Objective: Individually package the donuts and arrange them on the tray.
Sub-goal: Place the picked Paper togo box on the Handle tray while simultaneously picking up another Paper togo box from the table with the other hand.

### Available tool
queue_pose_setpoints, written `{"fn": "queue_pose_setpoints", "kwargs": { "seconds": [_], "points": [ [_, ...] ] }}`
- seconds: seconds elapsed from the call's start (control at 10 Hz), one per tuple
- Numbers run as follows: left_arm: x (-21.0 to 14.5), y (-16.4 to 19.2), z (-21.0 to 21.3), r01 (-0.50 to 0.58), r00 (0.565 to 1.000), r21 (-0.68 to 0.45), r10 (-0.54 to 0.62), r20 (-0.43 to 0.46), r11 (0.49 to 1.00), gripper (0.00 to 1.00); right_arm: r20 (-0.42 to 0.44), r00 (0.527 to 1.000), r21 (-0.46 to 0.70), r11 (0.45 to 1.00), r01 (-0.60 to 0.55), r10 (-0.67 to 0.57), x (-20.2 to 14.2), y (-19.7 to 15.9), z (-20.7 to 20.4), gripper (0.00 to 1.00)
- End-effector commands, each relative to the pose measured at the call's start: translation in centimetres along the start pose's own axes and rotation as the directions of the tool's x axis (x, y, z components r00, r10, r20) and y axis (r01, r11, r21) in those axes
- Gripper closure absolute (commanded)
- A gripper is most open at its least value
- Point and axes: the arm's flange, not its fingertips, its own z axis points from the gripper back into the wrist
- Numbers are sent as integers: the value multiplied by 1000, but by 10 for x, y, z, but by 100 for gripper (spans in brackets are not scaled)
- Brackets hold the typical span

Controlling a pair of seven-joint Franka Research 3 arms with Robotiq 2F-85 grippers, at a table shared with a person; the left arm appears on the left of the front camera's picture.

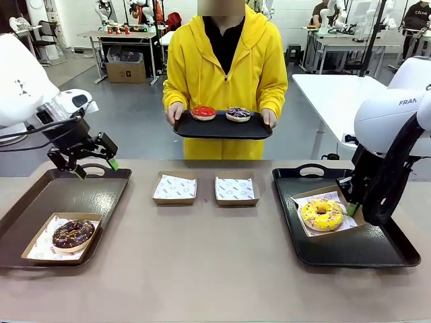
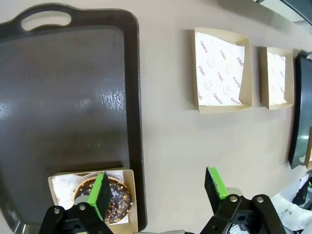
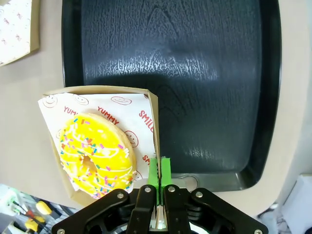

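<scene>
On the tray (image 2: 63, 97), the left gripper (image 2: 157, 175) partly hides the chocolate donut (image 2: 119, 197).

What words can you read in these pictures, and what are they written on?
"YUMMY", "SMILE": red print on the paper liner in the cardboard box under the yellow donut.
"YUMMY", "SMILE": sideways on the liner of an empty box.
"FRAN", cut off at the picture's edge: on the right arm.
Liner print in the front view: too small to read.
</scene>
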Motion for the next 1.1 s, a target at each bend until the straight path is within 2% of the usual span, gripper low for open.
{"fn": "queue_pose_setpoints", "kwargs": {
  "seconds": [0.0,0.8,1.0],
  "points": [
    [3,5,7,-14,1000,-2,14,-3,1000,0,1,1000,1,1000,-1,1,2,1,3,98],
    [3,8,4,-17,1000,-4,17,6,1000,0,1,1000,0,1000,0,0,0,0,1,98],
    [28,-18,-3,61,997,65,-58,-53,996,0,4,999,-92,995,45,-44,-2,3,1,98]
  ]
}}
